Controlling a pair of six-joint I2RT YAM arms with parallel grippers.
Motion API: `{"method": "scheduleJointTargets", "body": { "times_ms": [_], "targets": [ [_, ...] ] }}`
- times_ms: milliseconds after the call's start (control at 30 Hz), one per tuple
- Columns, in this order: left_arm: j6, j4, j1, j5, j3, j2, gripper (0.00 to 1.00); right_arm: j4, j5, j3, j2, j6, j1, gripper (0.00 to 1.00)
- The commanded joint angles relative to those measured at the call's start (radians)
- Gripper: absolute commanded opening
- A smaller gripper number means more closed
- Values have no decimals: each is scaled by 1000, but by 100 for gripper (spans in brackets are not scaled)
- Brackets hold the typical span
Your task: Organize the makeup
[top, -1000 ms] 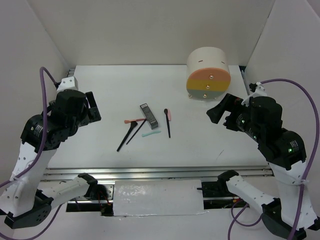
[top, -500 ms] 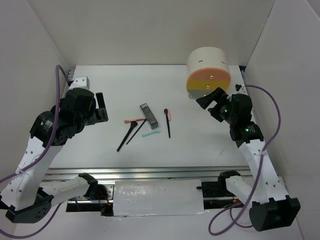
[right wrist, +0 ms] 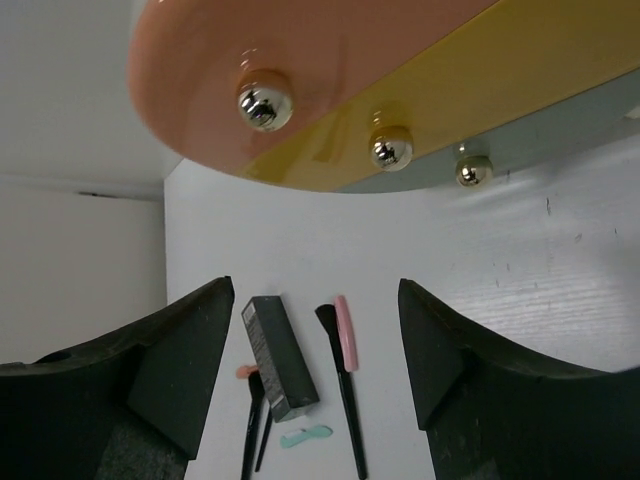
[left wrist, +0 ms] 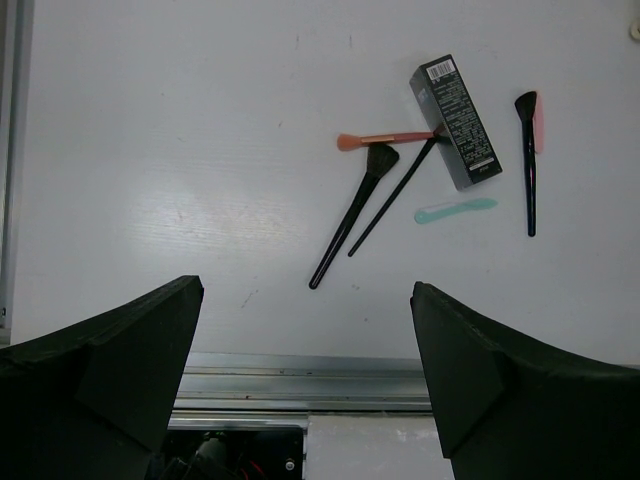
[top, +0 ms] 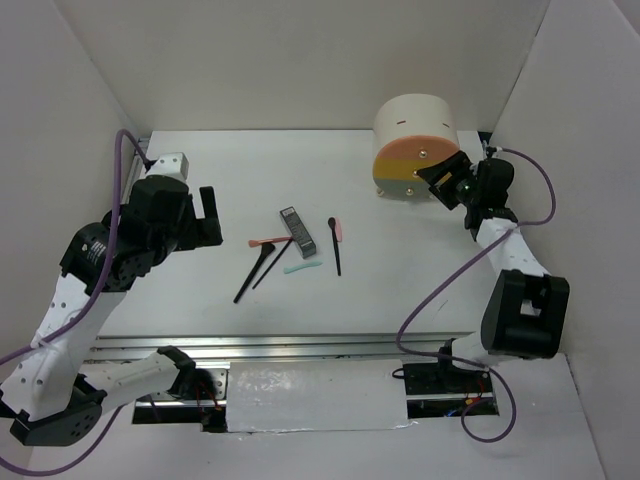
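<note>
Grey tube [top: 297,231], black brushes [top: 250,277], coral sticks [top: 263,241] and a mint stick [top: 301,268] lie clustered on the bench [top: 300,170]. Left fingers [left wrist: 120,350]: wide apart, empty. Right fingers [right wrist: 170,350]: wide apart, empty, facing the drawer box [top: 412,125].

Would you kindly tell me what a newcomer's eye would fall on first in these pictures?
The cream drawer box, with orange, yellow and green fronts, stands out at the far right of the table, the right gripper open close in front of it. Mid-table, loosely clustered, lie a dark grey tube, black brushes, a coral stick and a mint stick. The left gripper hangs open to their left.
</note>
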Motion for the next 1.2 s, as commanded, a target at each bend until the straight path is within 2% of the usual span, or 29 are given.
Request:
{"method": "scheduleJointTargets", "body": {
  "times_ms": [0, 133, 367, 733, 833, 933, 1033, 1167],
  "targets": [
    [30, 17, -6, -1, 27, -10, 99, 69, -108, 96, 85, -40, -19, 74],
    [28, 11, -6, -2, 34, 5, 99, 120, -151, 135, 144, -28, -20, 69],
    [30, 8, -6, -10, 33, 24, 99, 169, -185, 202, 225, 9, -20, 68],
    [37, 22, -6, -10, 38, 27, 99, 92, -136, 351, 334, -5, -21, 61],
    [40, 17, -4, -16, 44, 28, 99, 89, -134, 366, 345, -5, -20, 57],
    [40, 17, -6, -18, 47, 25, 99, 88, -145, 386, 369, -5, -21, 49],
    [37, 16, -6, -19, 42, 24, 100, 88, -158, 391, 379, -5, -20, 37],
    [31, 11, -6, -19, 41, 18, 99, 82, -163, 399, 385, -20, -21, 29]
  ]
}}
